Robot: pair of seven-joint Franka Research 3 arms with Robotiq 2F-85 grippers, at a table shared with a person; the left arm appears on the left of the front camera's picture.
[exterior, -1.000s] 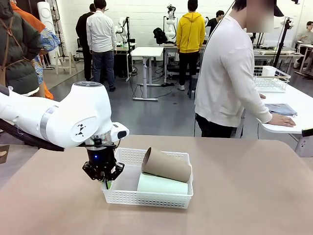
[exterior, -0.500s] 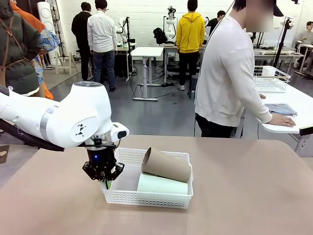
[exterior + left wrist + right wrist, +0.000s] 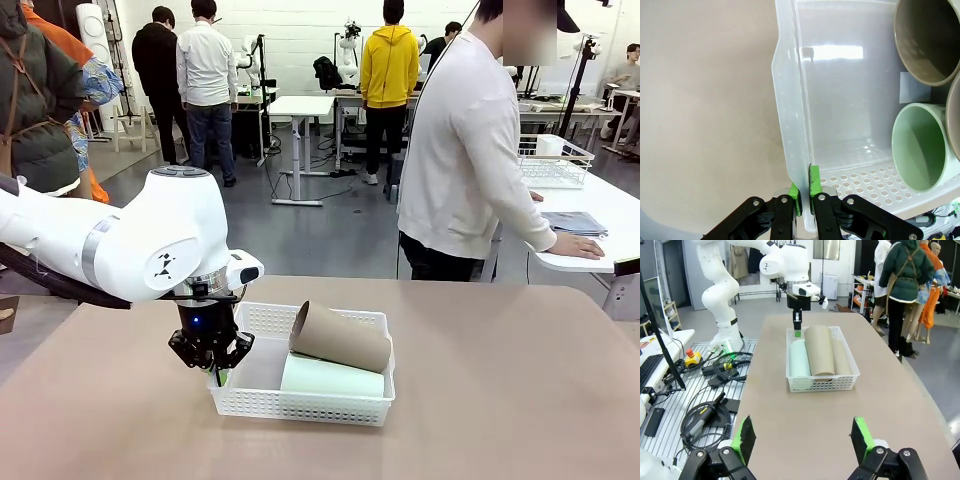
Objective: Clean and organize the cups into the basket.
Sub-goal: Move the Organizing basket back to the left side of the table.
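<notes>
Cups are already in the basket [image 3: 372,322], which sits mid-desk [image 3: 500,400] a bit toward 9 o'clock: mint cup [image 3: 330,378] lies on its side along the near wall, a tan cup [image 3: 340,338] rests on top of it, and from the right wrist view a second tan cup [image 3: 841,356] lies beside them. They look nested sideways because the basket is shallow and upright tumblers would tip, so loading looks done, we think. Our left claw [image 3: 219,376] is at the basket's 9 o'clock end, pointing straight down, green pads [image 3: 813,180] pinched shut on the thin end wall, one pad inside and one outside the rim. We read that grip as a handle for dragging or squaring the basket, not a cup pick. Right claw [image 3: 802,436] hangs over bare desk well apart from the basket at 3 o'clock, spread fully wide, holding and touching nothing. Person [image 3: 470,150] at 12 o'clock stands turned to another desk, hands off our work.
</notes>
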